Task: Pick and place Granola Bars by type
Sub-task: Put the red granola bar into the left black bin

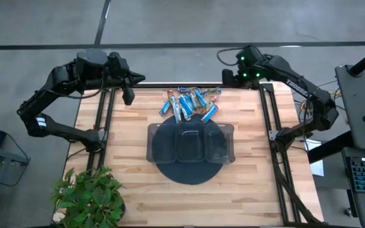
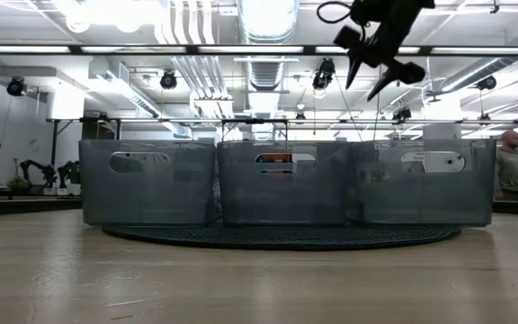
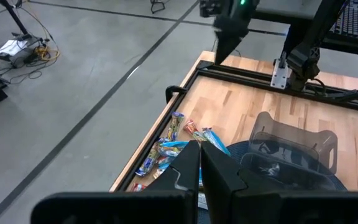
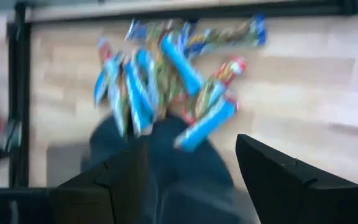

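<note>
From above, the Granola Bars [image 1: 191,104] lie in a loose heap at the far edge of the wooden table [image 1: 138,171], just beyond the dark three-compartment tray [image 1: 191,143], which sits on a round dark mat [image 1: 189,174]; its compartments look empty here. The left gripper [image 1: 128,96] hangs over the table's far left corner, well apart from the heap, and the right gripper [image 1: 228,77] sits at the far right corner, near the heap's end; a potted plant [image 1: 89,196] stands at the near left corner. At table height the tray [image 2: 286,182] fills the middle and hides the bars; one gripper [image 2: 378,65] hangs high above its right part with its fingers spread apart and nothing between them, and a person [image 2: 513,164] stands in the room at far right. In the left wrist view the left gripper [image 3: 199,163] has its two fingers pressed close together with nothing between them, and the bars [image 3: 169,149] are strewn along the table edge beyond it, next to the tray [image 3: 291,146]. In the right wrist view the right gripper [image 4: 191,165] has its fingers spread wide and empty, and the bars [image 4: 166,78] lie scattered on the wood ahead, light blue ones mixed with multicoloured ones.
</note>
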Robot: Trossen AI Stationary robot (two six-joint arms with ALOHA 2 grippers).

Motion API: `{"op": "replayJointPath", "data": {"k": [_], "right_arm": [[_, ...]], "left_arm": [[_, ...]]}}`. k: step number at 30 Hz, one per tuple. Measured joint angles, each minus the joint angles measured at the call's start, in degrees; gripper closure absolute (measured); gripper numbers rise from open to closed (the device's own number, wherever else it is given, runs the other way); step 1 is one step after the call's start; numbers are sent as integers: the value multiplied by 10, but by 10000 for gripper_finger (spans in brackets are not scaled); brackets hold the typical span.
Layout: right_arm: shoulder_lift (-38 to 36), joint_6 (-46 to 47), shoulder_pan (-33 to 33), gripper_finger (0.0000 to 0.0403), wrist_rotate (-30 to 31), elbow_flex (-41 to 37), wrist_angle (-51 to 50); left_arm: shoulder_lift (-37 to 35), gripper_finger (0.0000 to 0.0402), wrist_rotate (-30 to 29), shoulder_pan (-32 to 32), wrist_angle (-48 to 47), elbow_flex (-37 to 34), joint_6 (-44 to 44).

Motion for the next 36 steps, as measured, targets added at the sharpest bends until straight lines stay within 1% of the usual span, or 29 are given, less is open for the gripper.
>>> {"op": "replayJointPath", "data": {"k": [3, 5, 7, 12, 17, 20, 23, 26, 29, 32, 36], "right_arm": [[0, 55, 15, 172, 48, -31, 48], [0, 73, 24, 172, 76, -50, 74], [0, 85, 29, 173, 98, -66, 80], [0, 95, 30, 172, 115, -114, 101], [0, 102, 30, 172, 153, -167, 110], [0, 107, 30, 172, 154, -205, 146], [0, 141, 33, 172, 129, -241, 185], [0, 168, 42, 172, 122, -270, 229], [0, 205, 55, 173, 124, -279, 256], [6, 218, 64, 172, 125, -279, 296], [35, 223, 74, 173, 125, -255, 305]], "left_arm": [[0, 402, 0, 0, 0, 0, 0], [0, 402, 0, 0, 0, 0, 0], [0, 402, 0, 0, 0, 0, 1], [0, 402, 0, 0, 0, 0, 10], [0, 402, 0, 0, 2, 0, -5], [0, 402, 0, 0, 2, 0, -5], [0, 402, -5, 0, 2, 0, -1], [0, 402, -19, 0, 2, 0, 13], [0, 402, -19, 0, 2, 0, 16], [0, 402, -19, 0, 1, 0, 17], [0, 402, -19, 0, 0, 0, 19]]}}
